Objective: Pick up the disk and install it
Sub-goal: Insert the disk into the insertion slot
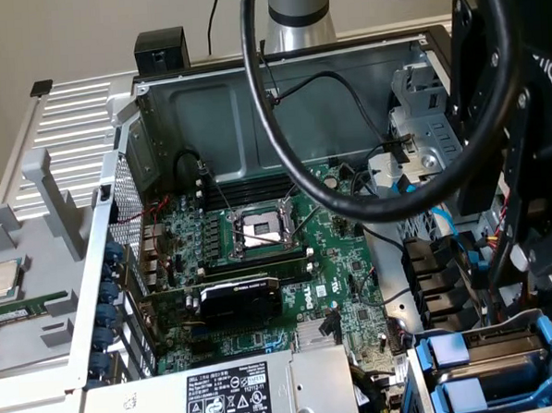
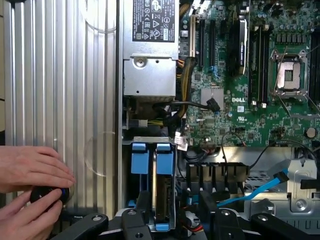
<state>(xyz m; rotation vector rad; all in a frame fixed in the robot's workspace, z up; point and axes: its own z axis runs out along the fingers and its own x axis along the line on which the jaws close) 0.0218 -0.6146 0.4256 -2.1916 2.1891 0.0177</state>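
Ribbed silver-grey metal sheeting (image 1: pixel 68 116) carries an open black-and-grey computer case (image 1: pixel 251 87), with a plain beige wall (image 1: pixel 63 33) behind.

Inside I count:
- one green motherboard (image 1: pixel 345 286)
- one bare square processor socket (image 1: pixel 259 228)
- one black graphics card (image 1: pixel 239 296)
- one grey power-supply box with a black-and-white label (image 1: pixel 221 394)

In the exterior view the supply lies at six o'clock from the socket, and the grey metal drive cage (image 1: pixel 424 384) at four o'clock. One small square silver chip (image 1: pixel 0 279) rests on a grey tray (image 1: pixel 54 301) at nine o'clock, outside the case.

Two bright blue plastic carriers (image 1: pixel 450 353) stand side by side in the cage. The disk (image 2: pixel 164 187), a silver rectangular drive in one of those carriers, stands there below the fingers of my gripper (image 2: pixel 175 200). They are spread wide and clamp nothing, and I cannot tell whether either one touches it.

A person's two hands (image 2: pixel 30 167) lie on the ribbed sheeting, pinching one small black round knob (image 2: pixel 45 194).
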